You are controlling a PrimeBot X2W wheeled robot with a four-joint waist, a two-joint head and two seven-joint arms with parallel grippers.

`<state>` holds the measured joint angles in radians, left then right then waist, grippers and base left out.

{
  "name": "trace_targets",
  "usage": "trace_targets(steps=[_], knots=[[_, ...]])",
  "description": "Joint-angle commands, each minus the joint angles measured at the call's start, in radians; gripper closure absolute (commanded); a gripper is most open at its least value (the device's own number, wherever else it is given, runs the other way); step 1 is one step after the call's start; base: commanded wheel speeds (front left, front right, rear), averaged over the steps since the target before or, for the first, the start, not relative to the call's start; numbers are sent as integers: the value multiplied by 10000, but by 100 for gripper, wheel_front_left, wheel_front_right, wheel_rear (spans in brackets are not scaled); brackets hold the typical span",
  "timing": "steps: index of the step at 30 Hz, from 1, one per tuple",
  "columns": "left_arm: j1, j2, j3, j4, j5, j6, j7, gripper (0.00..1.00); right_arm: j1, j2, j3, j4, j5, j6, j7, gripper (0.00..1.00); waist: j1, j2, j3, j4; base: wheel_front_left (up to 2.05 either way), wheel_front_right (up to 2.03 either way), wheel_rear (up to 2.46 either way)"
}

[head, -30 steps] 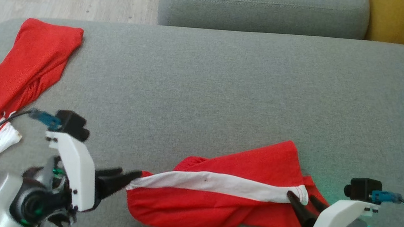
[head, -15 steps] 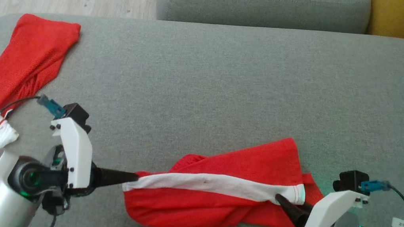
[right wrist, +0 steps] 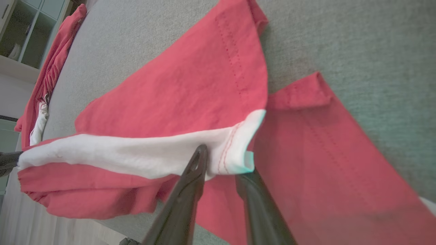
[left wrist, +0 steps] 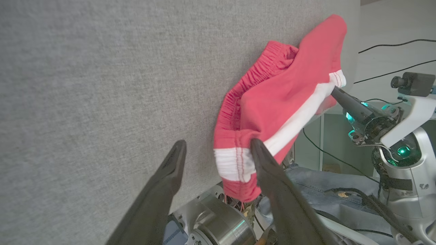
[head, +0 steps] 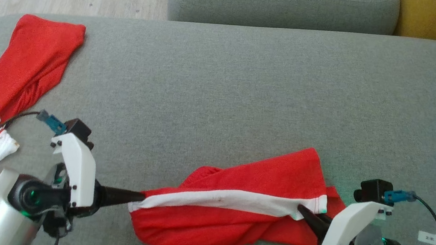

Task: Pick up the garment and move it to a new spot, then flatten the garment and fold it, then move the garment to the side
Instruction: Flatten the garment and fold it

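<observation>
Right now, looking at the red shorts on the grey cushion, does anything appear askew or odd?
Yes. The red shorts lie twisted and bunched rather than flat: the white stripe runs slantwise across them, and one leg overlaps the other near the right gripper.

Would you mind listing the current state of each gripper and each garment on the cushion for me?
Red shorts: bunched and twisted on the grey cushion.
Left gripper: open, the waistband end between its fingers.
Right gripper: fingers close together around the white-striped hem corner; grip uncertain.
Second red garment: lying stretched out along the cushion's left edge.
</observation>
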<state>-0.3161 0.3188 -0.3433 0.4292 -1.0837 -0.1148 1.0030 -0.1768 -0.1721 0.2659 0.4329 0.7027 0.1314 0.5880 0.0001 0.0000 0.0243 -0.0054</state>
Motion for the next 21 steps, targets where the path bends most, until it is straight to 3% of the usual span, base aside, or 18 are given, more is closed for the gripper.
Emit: trace_targets(steps=[1, 9, 13, 14, 16, 21], knots=[[-650, 285, 413, -199, -89, -40, 24, 0, -544, -146, 208, -337, 48, -7, -165, 61, -1, 0, 8, -1, 0, 0, 0], [-640, 224, 587, 14, -645, -54, 298, 0, -648, -248, 382, -170, 99, -7, -531, 63, -1, 0, 12, -19, 0, 0, 0], [-539, 119, 618, 28, -908, 40, 515, 0, -729, -265, 497, -42, 161, -7, -682, 77, -1, 0, 30, -9, 0, 0, 0], [-531, 97, 623, 26, -927, 35, 497, 26, -747, -263, 528, -19, 177, -7, -701, 84, -1, 0, 28, -15, 0, 0, 0], [-514, 63, 617, 25, -964, 21, 482, 100, -783, -274, 593, 9, 210, -7, -752, 100, -1, 0, 15, -26, 0, 0, 0], [-482, 106, 650, -111, -1092, -38, 461, 100, -850, -424, 721, -139, 339, -7, -1110, 100, -1, 0, -116, -35, 0, 0, 0]])
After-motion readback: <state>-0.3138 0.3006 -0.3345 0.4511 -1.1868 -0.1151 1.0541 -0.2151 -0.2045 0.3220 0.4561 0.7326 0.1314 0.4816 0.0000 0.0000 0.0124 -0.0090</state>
